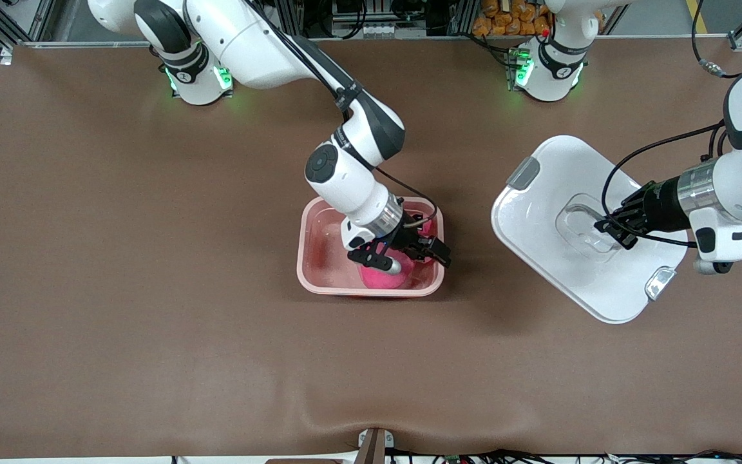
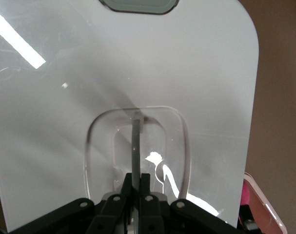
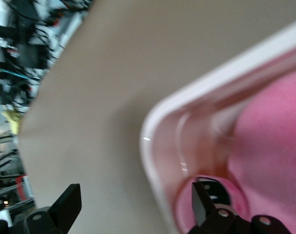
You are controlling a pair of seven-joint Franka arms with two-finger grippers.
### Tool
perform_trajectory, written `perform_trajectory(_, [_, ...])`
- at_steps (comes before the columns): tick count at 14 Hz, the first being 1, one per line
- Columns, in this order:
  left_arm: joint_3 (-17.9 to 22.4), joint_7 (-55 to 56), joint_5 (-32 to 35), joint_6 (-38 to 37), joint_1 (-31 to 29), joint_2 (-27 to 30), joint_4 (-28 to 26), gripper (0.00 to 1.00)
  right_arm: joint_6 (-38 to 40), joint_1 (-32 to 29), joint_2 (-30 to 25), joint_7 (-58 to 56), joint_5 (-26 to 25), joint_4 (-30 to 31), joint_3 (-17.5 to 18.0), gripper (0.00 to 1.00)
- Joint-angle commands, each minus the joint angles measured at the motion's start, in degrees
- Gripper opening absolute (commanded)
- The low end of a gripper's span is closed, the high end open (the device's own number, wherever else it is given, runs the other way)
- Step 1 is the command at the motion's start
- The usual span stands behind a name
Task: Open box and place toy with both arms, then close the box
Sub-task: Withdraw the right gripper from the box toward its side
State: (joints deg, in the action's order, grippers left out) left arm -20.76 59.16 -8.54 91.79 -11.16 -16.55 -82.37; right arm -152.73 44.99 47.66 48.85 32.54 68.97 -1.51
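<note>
The light, stiff, slick white plastic lid (image 1: 564,212) hangs over the brown tabletop (image 1: 120,258) pinched by its recessed handle (image 2: 136,141) in the clamped left tool (image 1: 610,227), while the wide-spread, empty right tool (image 1: 403,254) sits above the soft hot-pink plush toy (image 1: 377,277) lying inside the translucent pink tub (image 1: 319,283).

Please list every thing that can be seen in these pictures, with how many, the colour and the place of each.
box: one, translucent pink, open, on the brown table near its middle.
toy: one, hot pink, inside the box, at the side nearer to the lid.
lid: one, white with grey side clips, off the box, toward the left arm's end of the table, held by its recessed handle.
right gripper: one, black, open, over the box just above the toy; it holds nothing.
left gripper: one, black, shut on the lid's handle.
arms: two, white with black joints, bases lit green along the table edge farthest from the front camera.
</note>
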Motion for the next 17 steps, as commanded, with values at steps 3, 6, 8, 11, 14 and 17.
perform_trajectory(3, [-0.4,-1.3,-1.6,-1.2,-0.7,1.4,-0.2,0.0,13.1,-8.2,-10.9,-0.7,1.1,3.0,0.6,1.0])
perform_trajectory(6, [-1.7,0.2,-1.6,-1.1,0.0,1.3,-0.2,0.0,21.1,-15.2,-20.6,-6.5,1.0,12.0,0.5,1.0])
perform_trajectory(8, [-3.0,3.9,-1.5,-0.5,0.3,0.8,-0.2,0.0,21.3,-19.7,-27.0,-14.8,1.0,19.8,0.4,1.0])
perform_trajectory(11, [-5.6,9.9,-1.4,2.5,0.6,0.4,-0.2,0.0,28.3,-26.6,-35.9,-17.6,0.0,28.4,0.2,1.0])
perform_trajectory(14, [-6.1,16.4,-1.1,5.7,3.3,-0.4,-0.2,0.0,41.9,-36.3,-38.8,-30.4,-5.2,28.7,-0.1,1.0])
perform_trajectory(17, [-6.1,23.2,-0.7,9.9,7.0,-1.5,-0.2,0.0,51.5,-44.6,-41.8,-39.0,-7.6,28.7,-0.2,1.0])
